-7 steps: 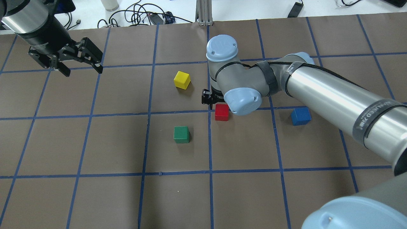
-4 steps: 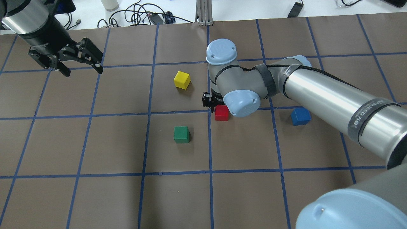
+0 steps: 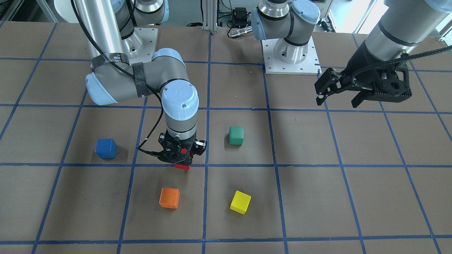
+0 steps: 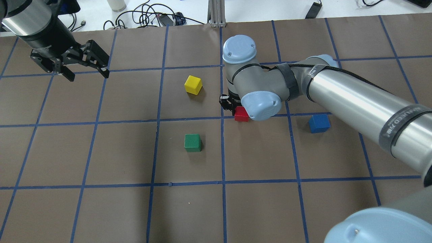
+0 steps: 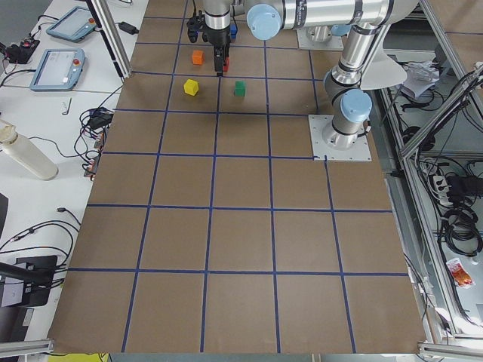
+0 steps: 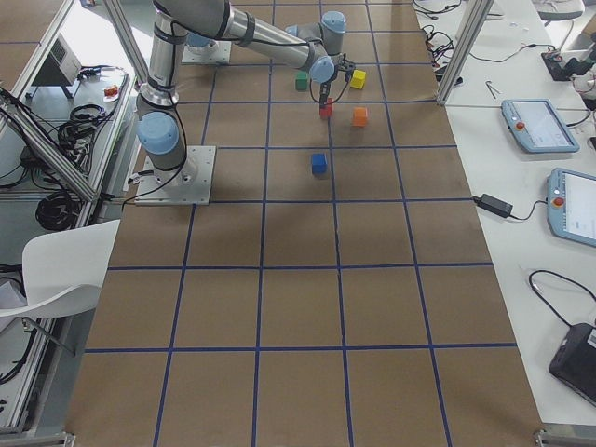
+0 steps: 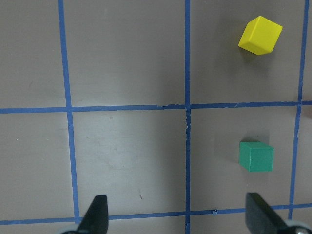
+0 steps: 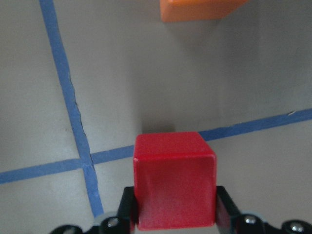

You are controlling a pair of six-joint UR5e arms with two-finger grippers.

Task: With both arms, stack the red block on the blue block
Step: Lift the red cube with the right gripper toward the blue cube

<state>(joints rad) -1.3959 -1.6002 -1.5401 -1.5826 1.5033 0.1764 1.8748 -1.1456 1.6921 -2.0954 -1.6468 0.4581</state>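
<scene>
Red block point(image 8: 174, 180) clamped in right pincer point(image 3: 182, 158) (overhead view hides orange cube point(image 3: 169, 197)) | left pincer point(image 4: 88, 74) spread, empty

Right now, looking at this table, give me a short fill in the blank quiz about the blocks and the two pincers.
1. The right pincer is shut on the ____ block.
2. The left pincer hangs above the table with its fingers ____.
3. The blue block sits on the table with ____ stacked on it.
4. In the right wrist view, the cube beyond the held block is coloured ____.
Missing words: red; open; nothing; orange.
</scene>
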